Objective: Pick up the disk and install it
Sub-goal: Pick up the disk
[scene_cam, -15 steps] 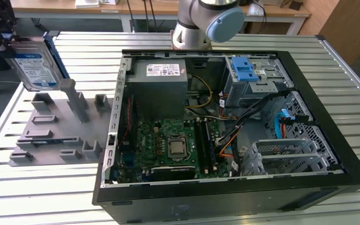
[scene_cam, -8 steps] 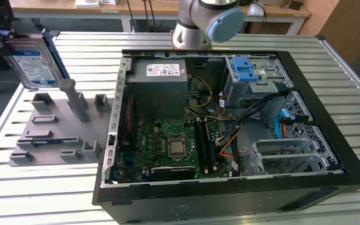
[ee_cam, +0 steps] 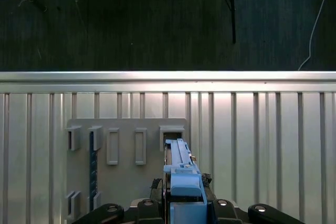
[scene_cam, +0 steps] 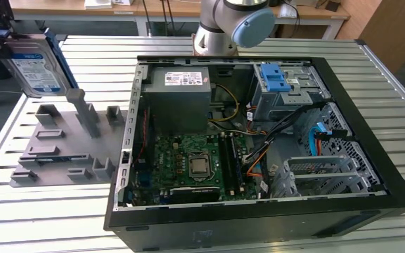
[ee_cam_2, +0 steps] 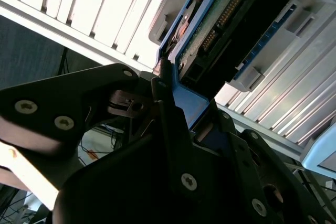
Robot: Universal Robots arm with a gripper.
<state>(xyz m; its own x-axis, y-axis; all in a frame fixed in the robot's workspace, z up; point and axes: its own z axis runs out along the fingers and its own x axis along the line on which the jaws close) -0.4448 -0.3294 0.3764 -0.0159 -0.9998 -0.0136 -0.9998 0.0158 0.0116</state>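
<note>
Gripper [ee_cam: 185, 207] clamped on disk [ee_cam: 180, 167], fingers on blue carrier frame at one end. Disk hangs edge-down beneath gripper. Grey slotted holder [ee_cam: 126, 153] directly below disk; disk appears clear of it. Open computer case [scene_cam: 259, 217] off to side, well apart.

Judgement: carry phase.
- Squeeze firm on frame
- Disk vertical, no swing
- Ample height over holder posts
- Case rim and loose cables [scene_cam: 287, 126] are snag risks

The pincer [ee_cam: 185, 195] grips the disk [ee_cam: 178, 157] edge-on over the grey holder plate [ee_cam: 126, 182].
</note>
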